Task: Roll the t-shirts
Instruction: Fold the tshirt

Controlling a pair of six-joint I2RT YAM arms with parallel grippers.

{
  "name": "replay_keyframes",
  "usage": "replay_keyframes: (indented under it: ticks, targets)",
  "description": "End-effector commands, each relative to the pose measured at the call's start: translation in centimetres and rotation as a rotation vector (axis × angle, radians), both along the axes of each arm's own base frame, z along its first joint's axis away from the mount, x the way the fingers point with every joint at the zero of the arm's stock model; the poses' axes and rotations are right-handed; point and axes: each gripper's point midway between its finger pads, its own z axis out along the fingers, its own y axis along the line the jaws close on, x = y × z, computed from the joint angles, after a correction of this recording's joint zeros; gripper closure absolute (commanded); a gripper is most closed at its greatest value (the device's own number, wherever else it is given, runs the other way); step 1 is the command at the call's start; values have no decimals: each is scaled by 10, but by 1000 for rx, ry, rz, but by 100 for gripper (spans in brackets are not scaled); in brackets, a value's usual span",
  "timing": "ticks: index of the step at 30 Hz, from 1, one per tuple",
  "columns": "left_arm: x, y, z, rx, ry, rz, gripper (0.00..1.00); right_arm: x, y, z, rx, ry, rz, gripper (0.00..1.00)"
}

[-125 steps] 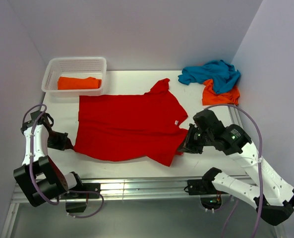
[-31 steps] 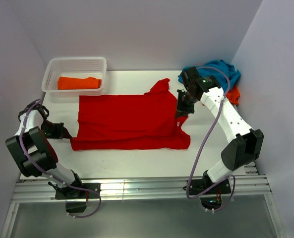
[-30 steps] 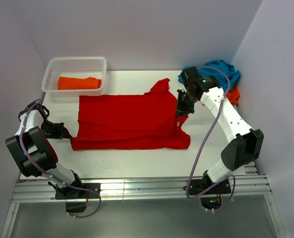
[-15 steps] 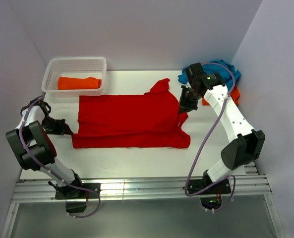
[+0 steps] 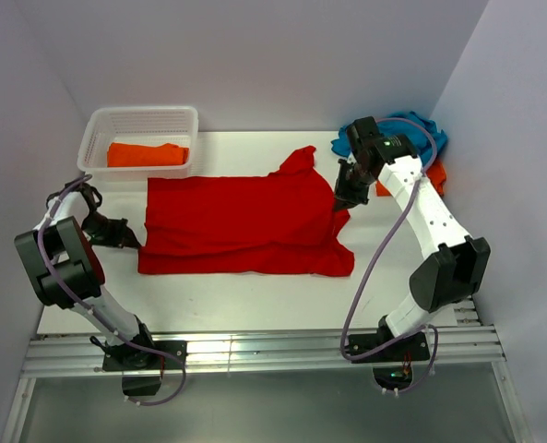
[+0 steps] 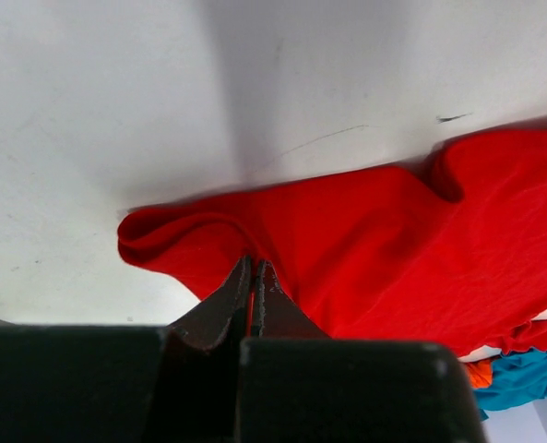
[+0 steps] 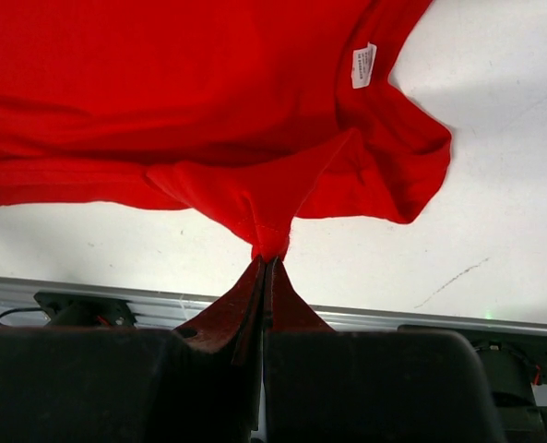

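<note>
The bright red t-shirt [image 5: 245,221] lies across the middle of the white table, its near part doubled over toward the back. My left gripper [image 5: 135,242] is shut on the shirt's left fold; in the left wrist view the jaws [image 6: 252,263] pinch red cloth [image 6: 374,240]. At the right edge, the right gripper [image 5: 340,205] is shut on a lifted corner of the same shirt [image 7: 208,92], its tips [image 7: 268,257] pressed together on the hem. A teal t-shirt [image 5: 398,129] and an orange t-shirt [image 5: 434,175] lie heaped at the back right.
A white lattice basket [image 5: 139,113] stands at the back left with a folded orange t-shirt [image 5: 146,154] inside. Walls close in the table at the back and on both sides. A metal rail [image 5: 255,349] runs along the near edge.
The shirt's near half has been drawn back over itself since the earliest frame. Over the last second both grippers moved slightly toward the back, still holding the cloth.
</note>
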Motion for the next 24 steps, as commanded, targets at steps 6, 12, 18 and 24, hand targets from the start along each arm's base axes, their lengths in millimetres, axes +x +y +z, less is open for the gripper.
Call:
replay_keyframes:
  ticks: [6,12,18,24]
  targets:
    - [28,5,8,-2,-54,-3,99,28,4,-7,9,-18,-9,100]
    - [31,5,4,-7,-50,-2,99,45,8,-16,-2,-7,-7,100]
    - [35,2,-5,-32,-58,4,100,64,12,-25,-4,7,-8,100]
    - [43,4,-7,-35,-60,0,99,80,16,-36,-12,19,-11,100]
